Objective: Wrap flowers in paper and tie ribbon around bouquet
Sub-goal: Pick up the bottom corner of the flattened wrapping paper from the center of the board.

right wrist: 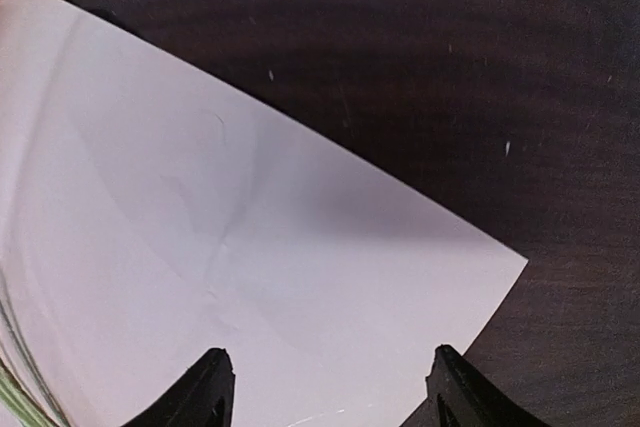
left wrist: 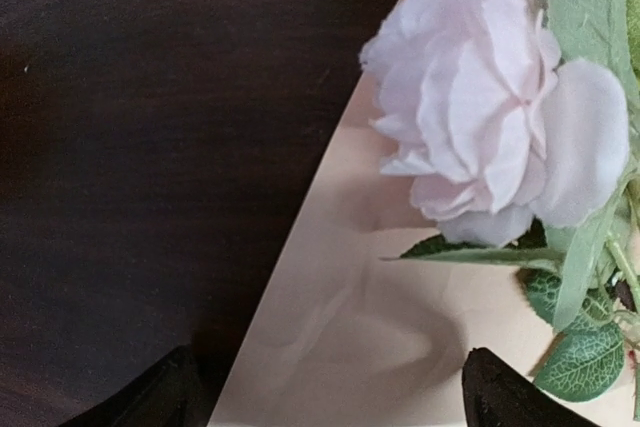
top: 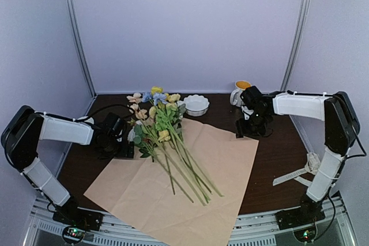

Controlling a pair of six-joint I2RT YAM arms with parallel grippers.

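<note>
Lying on the paper: the flowers, a loose bunch, heads toward the far side, thin green stems fanning toward the near edge.
Blossoms: yellow, peach, pale blue and cream; my left wrist view shows one pale pink bloom with soft layered petals, and veined green leaves beside it.
Paper: peach-tan side up, spread flat and unwrapped, set cornerwise on the table; thin, smooth, with faint creases.
Ribbon: a narrow cream-white strip on the table beside my right arm, well apart from the paper; any marks on it are too small to read.
My left gripper: at the paper's left edge, just beside the blossoms; jaws spread wide with nothing between them, one tip over dark wood, the other over the sheet.
My right gripper: over the paper's far right corner; jaws parted, gripping nothing.
Table: dark brown, fine wood grain.
Bowl: white, scalloped rim, just to the right of the flower heads.
Mug: white, orange-yellow inside, at the far side near my right gripper.
</note>
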